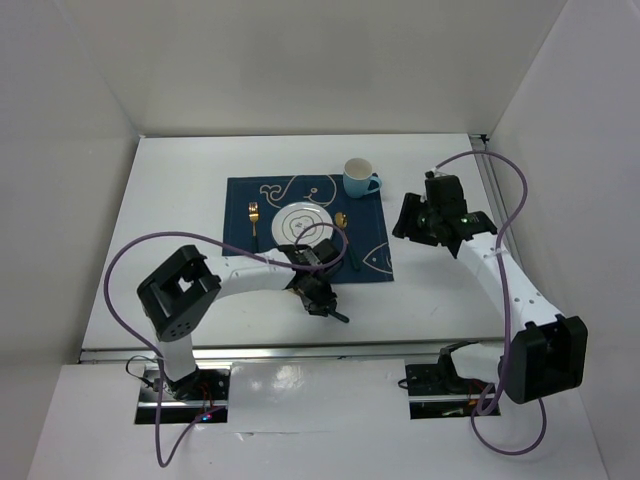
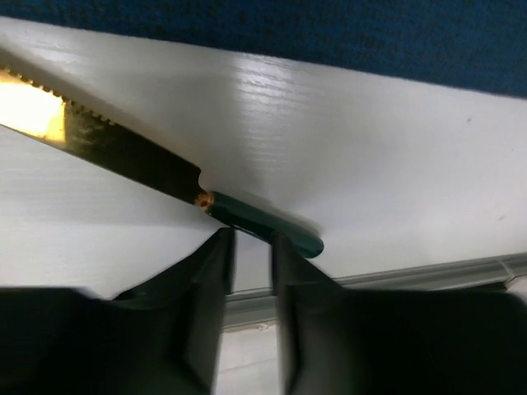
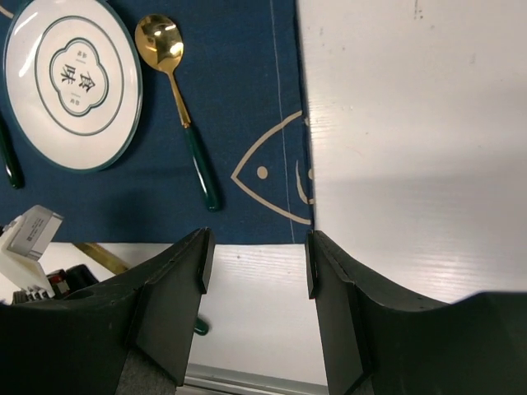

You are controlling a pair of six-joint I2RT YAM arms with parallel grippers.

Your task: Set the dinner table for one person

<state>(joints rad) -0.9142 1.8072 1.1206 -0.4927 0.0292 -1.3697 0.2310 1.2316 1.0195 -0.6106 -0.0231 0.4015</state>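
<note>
The large white rectangular desk (image 1: 170,200) with silver rails spreads out from the arm bases and carries everything. Near its front edge, the left end effector (image 2: 251,239) has its fingers almost together, with a thin slit between them. A gold-bladed knife with a dark green handle (image 2: 165,173) lies at their tips; I cannot tell whether they pinch it. The right end effector (image 3: 255,247) hangs apart and empty by the navy blue cloth placemat (image 3: 247,99). On the placemat lie a gold fork (image 1: 254,220), a white round plate (image 3: 72,78) and a gold spoon (image 3: 177,99). A light blue mug (image 1: 358,178) stands at its far right corner.
</note>
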